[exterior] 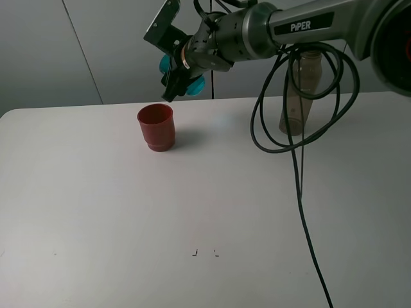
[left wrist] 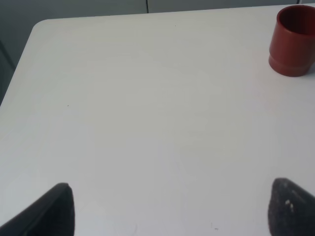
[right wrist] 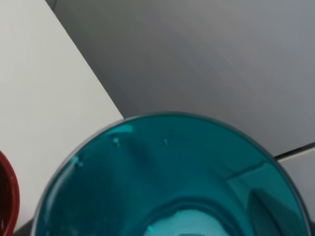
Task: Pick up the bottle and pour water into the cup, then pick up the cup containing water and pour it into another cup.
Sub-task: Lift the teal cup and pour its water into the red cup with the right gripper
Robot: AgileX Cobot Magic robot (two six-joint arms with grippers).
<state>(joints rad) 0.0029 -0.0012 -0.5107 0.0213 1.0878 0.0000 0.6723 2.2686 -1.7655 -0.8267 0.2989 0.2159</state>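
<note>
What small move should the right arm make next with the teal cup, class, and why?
Probably shift the teal cup a little toward the red cup before tipping it. The right gripper holds it lifted, above and to one side of the red cup's mouth, so a pour from here might miss.

Around your right pincer (exterior: 182,80)
The tumbler (exterior: 196,85) sits between its jaws, up off the table (exterior: 96,224); the cup (exterior: 156,127) stands on the table just below and left of it; the bottle (exterior: 311,70) stands well to its right, behind the cable (exterior: 298,192).
</note>
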